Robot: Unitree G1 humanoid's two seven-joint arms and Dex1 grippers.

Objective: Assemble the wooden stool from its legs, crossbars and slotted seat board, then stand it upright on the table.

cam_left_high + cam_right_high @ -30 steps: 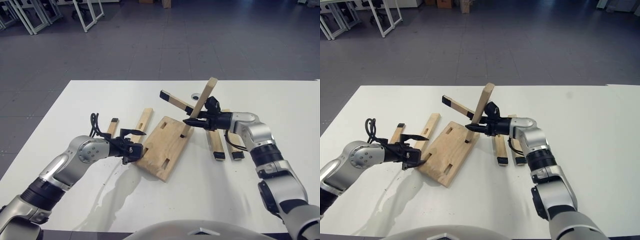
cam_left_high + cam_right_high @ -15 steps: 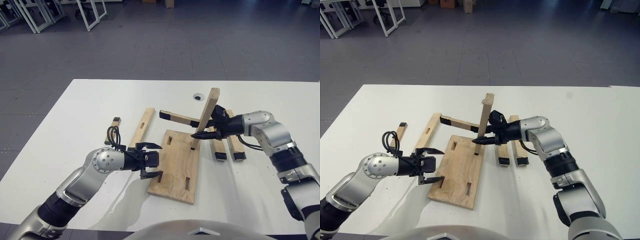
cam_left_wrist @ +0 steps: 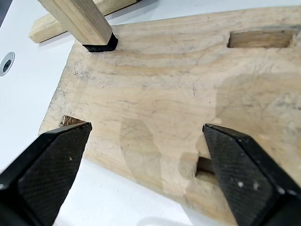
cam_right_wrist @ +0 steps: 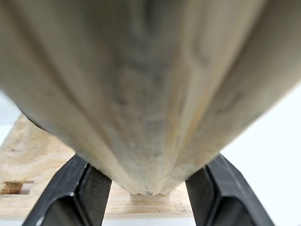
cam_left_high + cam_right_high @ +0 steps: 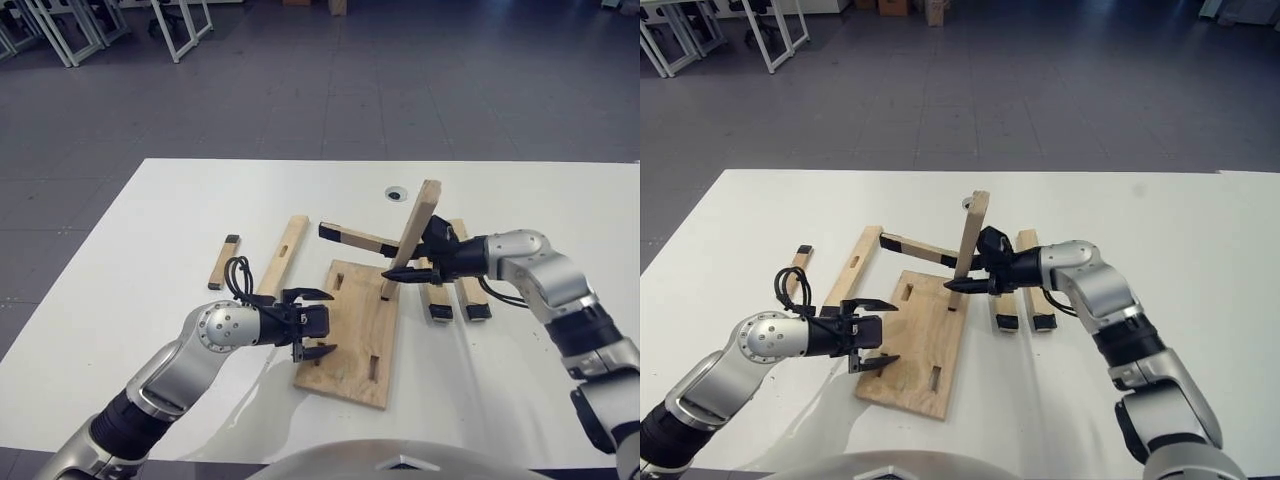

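Wooden seat board point(image 5: 362, 322) lay flat mid-table. To its L, a short crossbar point(image 5: 222, 262) & a long leg point(image 5: 283, 257) lay flat. The left gripper point(image 5: 330, 321) sat wide open at the board's L edge. The right gripper point(image 5: 395, 271) squeezed a tilted leg point(image 5: 420, 215), foot on the board. Two more legs point(image 5: 436, 296) lay R of it.

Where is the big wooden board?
Eye views: the board lies flat on the table, between the open left fingers and the leg held by the right fingers.

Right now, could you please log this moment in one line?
right gripper: shut on black-tipped wooden leg over slotted seat board | left gripper: open at board edge
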